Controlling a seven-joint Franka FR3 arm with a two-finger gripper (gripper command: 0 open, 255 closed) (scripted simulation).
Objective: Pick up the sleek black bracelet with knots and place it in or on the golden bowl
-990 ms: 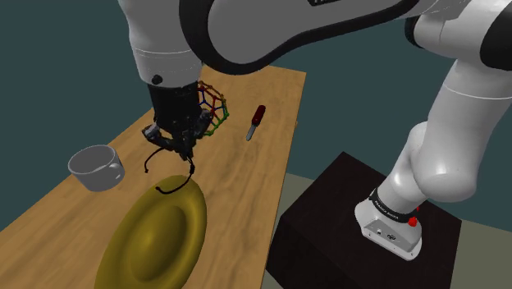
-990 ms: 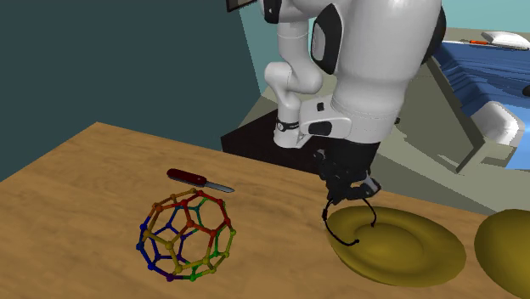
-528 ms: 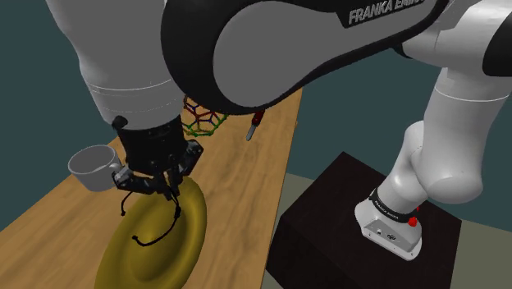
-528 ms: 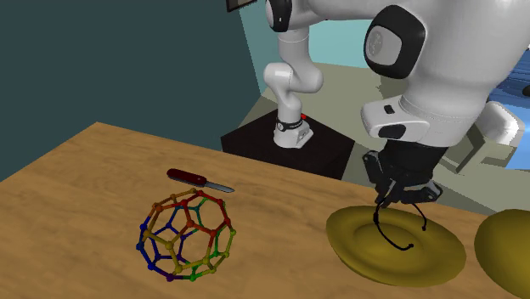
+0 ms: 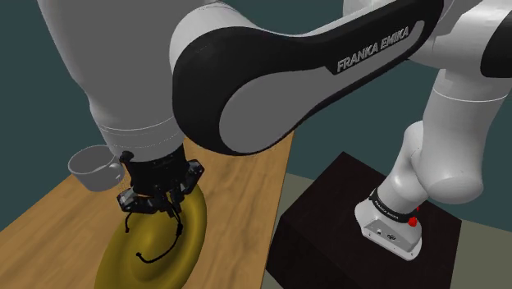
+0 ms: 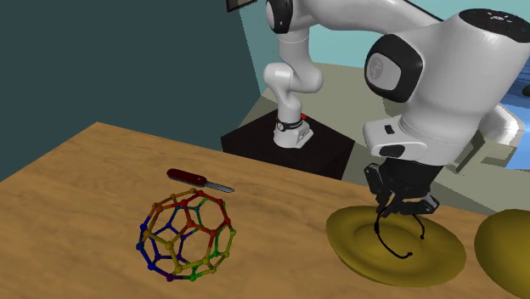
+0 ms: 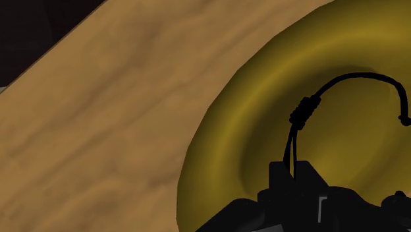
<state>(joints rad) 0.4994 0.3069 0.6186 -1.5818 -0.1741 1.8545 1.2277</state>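
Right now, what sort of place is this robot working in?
Probably a room in a home, as rendered: a wooden table against dark teal walls, with household bits on it such as a grey mug and a red pocket knife.

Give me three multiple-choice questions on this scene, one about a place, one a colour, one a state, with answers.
1. Where does the thin black knotted cord bracelet hang? A. Over the grey cup. B. Over the shallow golden bowl. C. Over the multicoloured wire ball.
2. What colour is the handle of the pocket knife? A. Blue. B. White. C. Dark red.
3. How are the jaws? A. Shut on the bracelet. B. Open, empty. C. Shut on the knife.
Answers: B, its cord dangles into the bowl; C, the handle shows red; A, the cord runs up between them.
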